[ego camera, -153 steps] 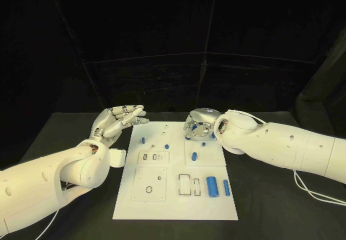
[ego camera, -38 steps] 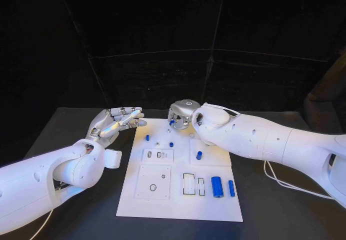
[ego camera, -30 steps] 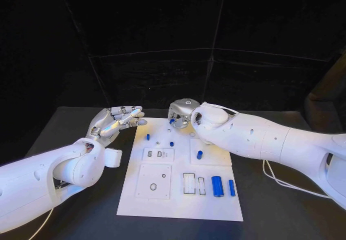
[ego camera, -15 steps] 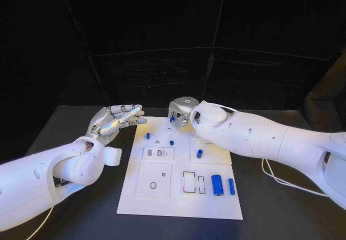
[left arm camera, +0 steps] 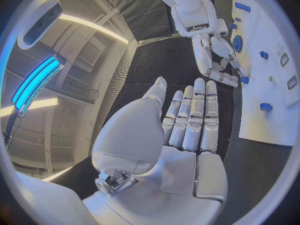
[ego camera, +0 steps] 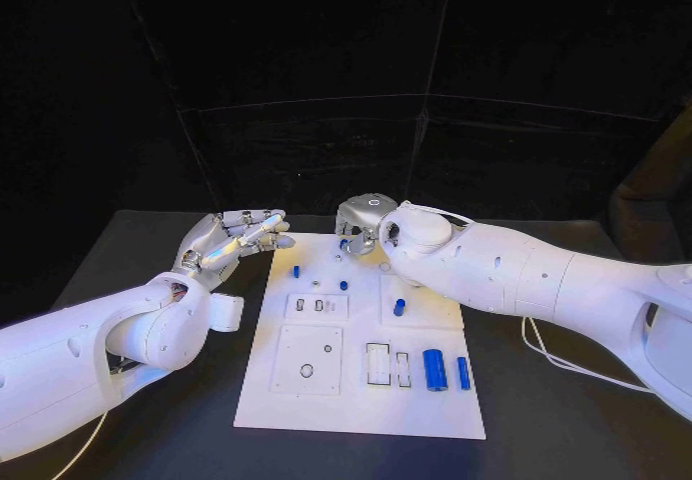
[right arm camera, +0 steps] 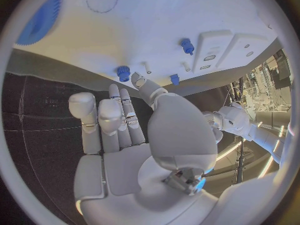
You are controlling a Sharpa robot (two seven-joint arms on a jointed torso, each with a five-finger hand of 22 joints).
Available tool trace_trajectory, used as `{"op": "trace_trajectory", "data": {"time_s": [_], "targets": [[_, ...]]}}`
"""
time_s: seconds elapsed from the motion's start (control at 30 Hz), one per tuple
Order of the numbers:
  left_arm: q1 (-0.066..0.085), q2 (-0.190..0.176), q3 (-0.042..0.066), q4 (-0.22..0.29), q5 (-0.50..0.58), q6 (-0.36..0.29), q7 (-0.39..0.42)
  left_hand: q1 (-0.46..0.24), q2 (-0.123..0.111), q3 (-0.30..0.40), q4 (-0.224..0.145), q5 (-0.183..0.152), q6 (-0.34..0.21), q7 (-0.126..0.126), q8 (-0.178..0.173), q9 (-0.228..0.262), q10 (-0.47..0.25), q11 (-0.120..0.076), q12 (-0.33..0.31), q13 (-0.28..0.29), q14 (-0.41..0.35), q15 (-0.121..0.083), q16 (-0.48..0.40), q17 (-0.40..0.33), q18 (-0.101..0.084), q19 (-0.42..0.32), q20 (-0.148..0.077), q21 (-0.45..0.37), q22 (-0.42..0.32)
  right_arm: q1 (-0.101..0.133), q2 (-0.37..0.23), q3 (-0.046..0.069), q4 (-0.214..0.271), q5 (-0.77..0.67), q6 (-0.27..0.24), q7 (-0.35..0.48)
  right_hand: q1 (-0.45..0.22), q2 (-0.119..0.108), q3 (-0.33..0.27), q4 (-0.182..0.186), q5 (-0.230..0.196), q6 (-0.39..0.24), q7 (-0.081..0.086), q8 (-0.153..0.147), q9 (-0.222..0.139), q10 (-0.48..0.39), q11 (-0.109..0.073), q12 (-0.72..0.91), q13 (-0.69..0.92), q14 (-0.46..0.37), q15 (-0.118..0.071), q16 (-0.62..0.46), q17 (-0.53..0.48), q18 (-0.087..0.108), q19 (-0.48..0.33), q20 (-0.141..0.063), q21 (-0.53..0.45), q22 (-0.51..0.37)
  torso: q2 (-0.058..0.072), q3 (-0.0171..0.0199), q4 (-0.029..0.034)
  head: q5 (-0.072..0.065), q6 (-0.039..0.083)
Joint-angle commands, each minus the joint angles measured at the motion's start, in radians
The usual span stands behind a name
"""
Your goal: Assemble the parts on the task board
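At centre frame of the head view, the white task board [ego camera: 361, 400] lies flat on the black desk [ego camera: 130, 250]. The right robot hand [ego camera: 364, 226] hangs over the board's far edge, fingers curled down by a small blue part [ego camera: 343, 242]; contact is hidden, so grip cannot be determined. The left robot hand [ego camera: 231, 240] is off the board's upper left, fingers extended, holding nothing. 2 smooth blue cylinders [ego camera: 434, 371] lie at lower right.

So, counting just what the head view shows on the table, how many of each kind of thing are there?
blue parts: 6 in sight, the right arm may hide more
task board: 1
hands: 2, the left hand and the right hand
Total: 9
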Motion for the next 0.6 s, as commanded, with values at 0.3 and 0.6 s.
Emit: {"op": "trace_trajectory", "data": {"time_s": [0.3,0.6], "targets": [[0.002,-0.002,0.001,0.000,-0.007,0.013,-0.003,0.000,0.004,0.001,-0.008,-0.006,-0.004,0.007,-0.006,-0.001,-0.008,0.002,-0.008,-0.002,-0.002,0.009,-0.007,0.001,0.006,0.001,0.002,-0.008,-0.002,0.003,-0.065,0.001,0.056,0.040,-0.059,0.002,0.007,-0.013,-0.036,0.020,-0.015,-0.022,-0.001,-0.002,0.002,-0.002,-0.003,0.003,0.002,-0.001,0.004,-0.002,-0.004,-0.005,-0.011,0.001,-0.004,-0.003,0.000,0.0005,-0.0031,-0.001,0.007],[0.002,-0.010,0.001,0.003,-0.007,0.017,-0.005,0.000,0.005,0.001,-0.008,-0.006,-0.004,0.007,-0.006,-0.001,-0.008,0.002,-0.008,-0.002,-0.002,0.009,-0.008,0.001,0.006,0.001,0.002,-0.008,-0.003,0.004,-0.258,0.000,0.215,0.292,-0.077,-0.015,-0.040,-0.067,-0.193,0.116,0.069,-0.026,-0.024,-0.002,0.002,0.261,-0.050,0.154,0.093,0.025,-0.032,0.066,0.098,-0.016,0.037,-0.031,0.038,0.063,0.000,0.0024,-0.0194,0.000,0.015]]}}
